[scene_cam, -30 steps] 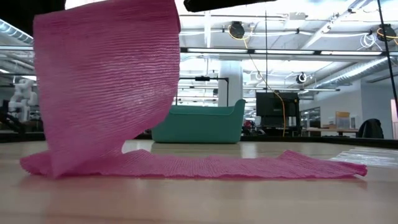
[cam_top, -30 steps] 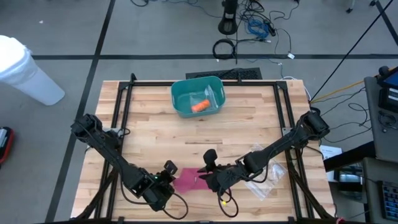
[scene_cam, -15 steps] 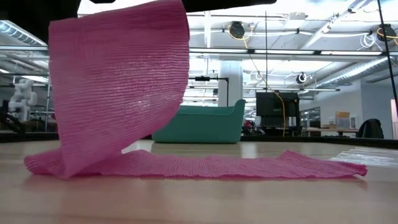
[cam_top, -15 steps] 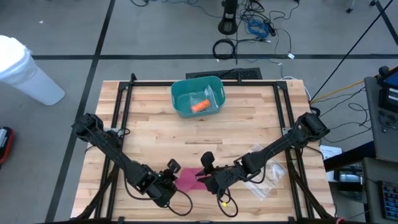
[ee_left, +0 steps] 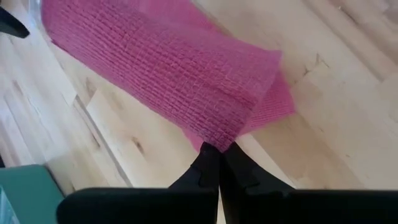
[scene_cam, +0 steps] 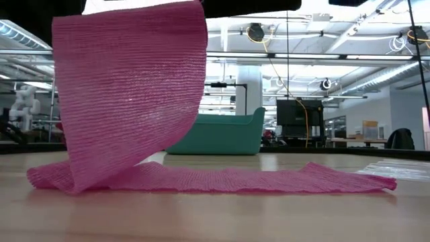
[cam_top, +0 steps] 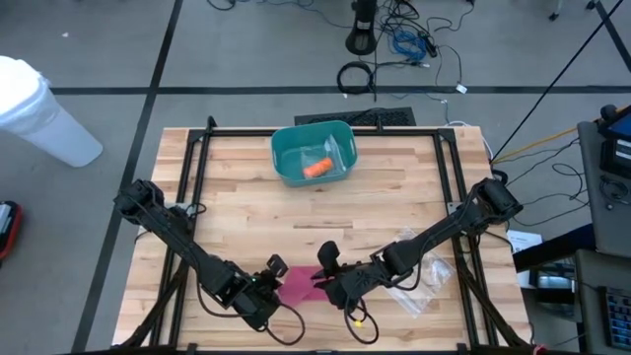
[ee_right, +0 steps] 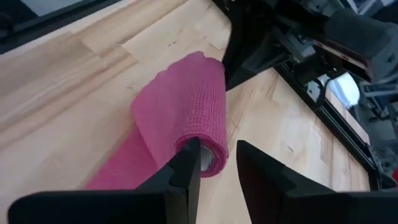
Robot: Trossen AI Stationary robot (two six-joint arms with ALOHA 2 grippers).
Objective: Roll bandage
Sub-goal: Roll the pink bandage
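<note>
From above, the pink bandage [cam_top: 298,285] shows only as a small patch between the two arms; the left tool [cam_top: 268,287] and the right tool [cam_top: 320,281] cover its ends, so where each tool meets the fabric cannot be made out there. At table height the raised part of the bandage runs under a dark shape along the upper border, and whatever holds it up is cut off. That raised fold also hides the left part of the teal bin [scene_cam: 218,137]. The orange thing [cam_top: 316,168] in the bin is too small to identify. The clear plastic packaging [cam_top: 422,286] lies partly under the right arm, its contents unreadable.
</note>
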